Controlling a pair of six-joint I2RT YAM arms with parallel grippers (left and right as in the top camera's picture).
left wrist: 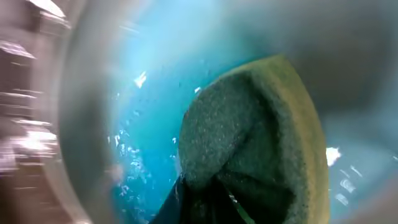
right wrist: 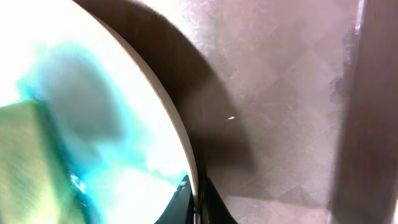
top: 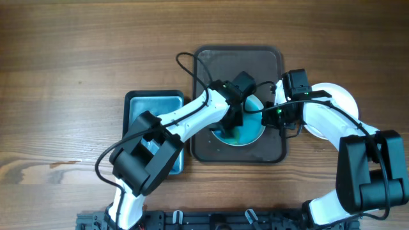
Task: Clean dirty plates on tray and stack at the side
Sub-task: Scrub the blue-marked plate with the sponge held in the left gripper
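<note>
On tray (top: 214, 64): plate (top: 254, 131), smeared blue; left gripper (top: 238, 105) clamped on green sponge (left wrist: 249, 143), pressed to plate; right gripper (right wrist: 194, 202) pinched onto plate's rim.

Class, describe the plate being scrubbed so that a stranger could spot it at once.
Find the dark brown tray in the middle of the wooden table. On its half nearer the robot lies a round plate. Unlike the white plate off the tray's right side, this one is smeared turquoise.

A plate (top: 254, 132) lies on the tray (top: 255, 61), basin (top: 153, 102) at left.
</note>
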